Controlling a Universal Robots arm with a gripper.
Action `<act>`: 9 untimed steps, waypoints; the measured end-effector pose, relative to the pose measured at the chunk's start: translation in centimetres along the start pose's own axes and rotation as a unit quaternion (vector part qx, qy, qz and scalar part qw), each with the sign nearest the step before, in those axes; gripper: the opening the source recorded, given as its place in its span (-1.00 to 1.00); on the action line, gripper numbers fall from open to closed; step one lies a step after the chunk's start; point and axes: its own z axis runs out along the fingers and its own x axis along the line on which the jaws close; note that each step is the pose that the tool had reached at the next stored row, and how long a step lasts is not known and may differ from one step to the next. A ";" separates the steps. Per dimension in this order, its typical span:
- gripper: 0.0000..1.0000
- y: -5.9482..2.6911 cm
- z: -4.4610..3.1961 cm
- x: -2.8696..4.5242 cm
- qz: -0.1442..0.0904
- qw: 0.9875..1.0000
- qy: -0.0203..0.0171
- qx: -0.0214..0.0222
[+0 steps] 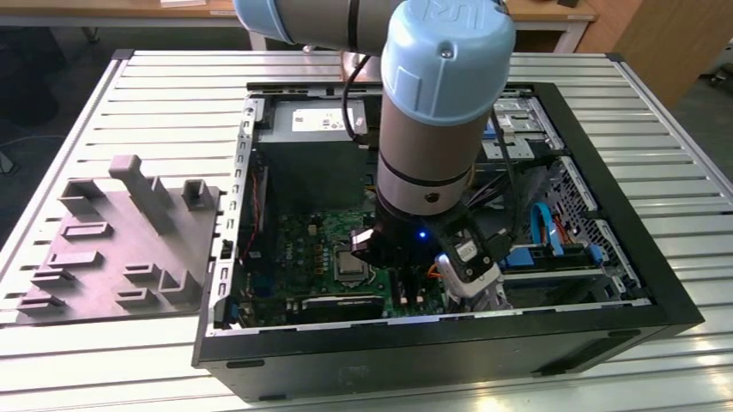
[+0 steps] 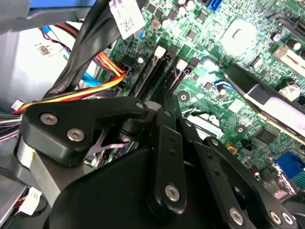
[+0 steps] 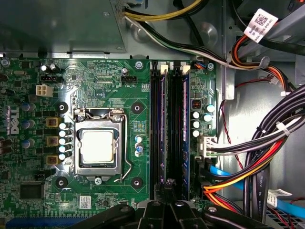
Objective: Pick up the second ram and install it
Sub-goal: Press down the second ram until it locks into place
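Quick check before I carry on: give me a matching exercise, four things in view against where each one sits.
Things:
1. grey moulded tray
2. processor socket
3. gripper
4. white tag

Places:
A. hanging on a cable at the edge of the case
B. on the slatted table, outside the case, at the exterior view's left
C. down inside the case, at the end of the black slot rails
D. on the green motherboard, under a metal frame with a lever

Pairs: 1-B, 2-D, 3-C, 4-A

Second ram (image 3: 186, 129), thin greenish strip, standing on edge in motherboard slot
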 end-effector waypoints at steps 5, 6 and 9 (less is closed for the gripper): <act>-0.80 0.02 -0.08 -0.01 0.000 1.000 0.000 -0.001; -0.80 0.05 -0.27 -0.02 0.000 1.000 -0.001 -0.002; -0.80 0.05 -1.62 -0.06 0.000 1.000 0.000 -0.001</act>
